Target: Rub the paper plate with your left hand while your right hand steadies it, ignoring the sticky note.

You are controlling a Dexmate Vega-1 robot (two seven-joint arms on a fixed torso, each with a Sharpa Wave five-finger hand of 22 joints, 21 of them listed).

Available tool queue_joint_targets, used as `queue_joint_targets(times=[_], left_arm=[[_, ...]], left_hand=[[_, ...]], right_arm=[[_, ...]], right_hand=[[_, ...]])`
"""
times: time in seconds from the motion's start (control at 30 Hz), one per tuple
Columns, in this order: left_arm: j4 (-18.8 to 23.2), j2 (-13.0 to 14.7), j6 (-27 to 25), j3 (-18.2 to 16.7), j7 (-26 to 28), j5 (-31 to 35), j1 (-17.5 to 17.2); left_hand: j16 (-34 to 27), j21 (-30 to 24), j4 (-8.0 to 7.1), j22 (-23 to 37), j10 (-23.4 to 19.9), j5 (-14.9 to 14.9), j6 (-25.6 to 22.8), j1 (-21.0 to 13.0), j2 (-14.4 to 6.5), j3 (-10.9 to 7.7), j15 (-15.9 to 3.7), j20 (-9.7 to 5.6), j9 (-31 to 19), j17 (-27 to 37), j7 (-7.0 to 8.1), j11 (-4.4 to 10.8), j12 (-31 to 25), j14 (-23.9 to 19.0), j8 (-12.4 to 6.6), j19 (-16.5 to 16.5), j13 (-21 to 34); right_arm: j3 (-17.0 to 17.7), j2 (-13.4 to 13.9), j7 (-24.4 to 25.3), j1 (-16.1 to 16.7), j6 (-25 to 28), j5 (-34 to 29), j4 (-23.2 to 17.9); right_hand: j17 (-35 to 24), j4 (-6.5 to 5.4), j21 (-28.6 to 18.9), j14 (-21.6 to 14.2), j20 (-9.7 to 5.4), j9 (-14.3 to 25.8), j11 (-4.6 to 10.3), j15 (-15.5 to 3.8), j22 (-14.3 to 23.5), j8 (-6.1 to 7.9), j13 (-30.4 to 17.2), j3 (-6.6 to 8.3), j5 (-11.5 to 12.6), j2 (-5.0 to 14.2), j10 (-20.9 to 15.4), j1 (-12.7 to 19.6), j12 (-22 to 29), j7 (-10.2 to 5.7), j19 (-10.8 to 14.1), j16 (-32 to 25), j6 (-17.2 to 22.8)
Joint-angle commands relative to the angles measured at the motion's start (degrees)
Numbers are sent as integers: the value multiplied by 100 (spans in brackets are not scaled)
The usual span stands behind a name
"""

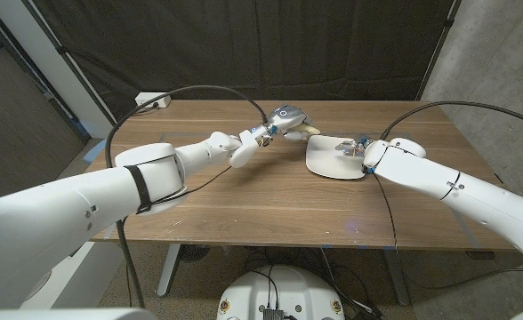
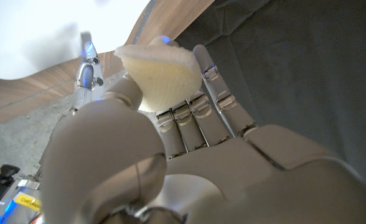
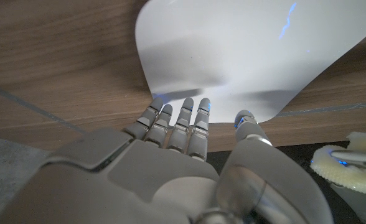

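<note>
Two hands stand on either side of the white, rounded-square paper plate (image 1: 335, 157), which lies on the wooden worktop (image 1: 270, 204) toward the robot's right. The right hand (image 1: 356, 147) is at the plate itself: in the right wrist view its fingers (image 3: 184, 118) reach over the plate's near rim and appear to press on it, extended and close together rather than curled around anything.

The left hand (image 1: 284, 120) is raised above the worktop just beside the plate's left edge, apart from it. It grips a pale yellow, textured round sponge pad (image 2: 158, 71), pinched between the thumb and the straighter fingers (image 2: 201, 102), as the left wrist view shows plainly.

So the plate lies to the right of the left hand's fingers and lower down, with the sponge facing roughly that way. My judgement is that steadying is in place and rubbing has not begun; the coming move is a short travel rightward and down to bring the sponge onto the plate's bare surface, clear of the right fingers on the far side.
</note>
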State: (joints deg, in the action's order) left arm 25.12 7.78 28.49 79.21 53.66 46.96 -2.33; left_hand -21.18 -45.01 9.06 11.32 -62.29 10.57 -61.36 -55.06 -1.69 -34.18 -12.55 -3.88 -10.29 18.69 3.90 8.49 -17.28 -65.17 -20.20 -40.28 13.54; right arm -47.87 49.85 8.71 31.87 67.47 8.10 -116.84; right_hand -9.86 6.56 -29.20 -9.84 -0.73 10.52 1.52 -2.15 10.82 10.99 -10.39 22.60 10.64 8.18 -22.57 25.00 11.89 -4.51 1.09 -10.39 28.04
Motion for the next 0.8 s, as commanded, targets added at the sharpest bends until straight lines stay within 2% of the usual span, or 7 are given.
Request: queue_joint_targets(times=[0.03, 0.43, 0.6, 0.8], left_arm=[[-421, -382, -492, 720, -29, -229, 99], [-466, -619, -1199, 1046, -125, -446, -23], [-474, -728, -1448, 1146, -188, -502, -75], [-482, -884, -1853, 1186, -290, -603, -164]], left_hand=[[17, -56, -16, 10, -28, -25, -228, -194, -208, -32, -57, -400, -6, 26, -164, 22, 62, -44, 50, 78, -20], [43, -108, -31, 3, 13, -42, -255, -218, -176, -23, -72, -418, 5, 61, -58, 69, 172, -51, 152, 151, -82], [48, -133, -40, 0, 6, -46, -275, -225, -171, -20, -73, -421, 7, 77, -63, 106, 207, -67, 189, 166, -103], [63, -161, -54, -4, 30, -53, -270, -232, -163, -15, -72, -377, 9, 101, 1, 146, 274, -75, 264, 223, -133]], right_arm=[[54, 20, 53, 74, 7, 66, -63], [65, 47, 43, 82, -64, 95, -44], [82, 50, 38, 94, -78, 111, -40], [114, 40, 60, 125, -89, 125, -34]], right_hand=[[-21, 10, 13, -29, -19, 34, 3, -89, 19, -5, -15, -17, -14, 24, -43, -32, 38, -21, 4, -24, 14], [-20, 13, 21, -31, -16, 34, -1, -86, 20, -4, -15, -25, -14, 23, -38, -33, 35, -21, 0, -23, 15], [-20, 15, 23, -26, -20, 34, -4, -90, 20, -5, -15, -29, -15, 19, -44, -35, 37, -24, 3, -21, 13], [-20, 14, 28, -31, -15, 34, -9, -92, 20, -5, -15, -36, -16, 16, -50, -41, 39, -17, -1, -22, 11]])
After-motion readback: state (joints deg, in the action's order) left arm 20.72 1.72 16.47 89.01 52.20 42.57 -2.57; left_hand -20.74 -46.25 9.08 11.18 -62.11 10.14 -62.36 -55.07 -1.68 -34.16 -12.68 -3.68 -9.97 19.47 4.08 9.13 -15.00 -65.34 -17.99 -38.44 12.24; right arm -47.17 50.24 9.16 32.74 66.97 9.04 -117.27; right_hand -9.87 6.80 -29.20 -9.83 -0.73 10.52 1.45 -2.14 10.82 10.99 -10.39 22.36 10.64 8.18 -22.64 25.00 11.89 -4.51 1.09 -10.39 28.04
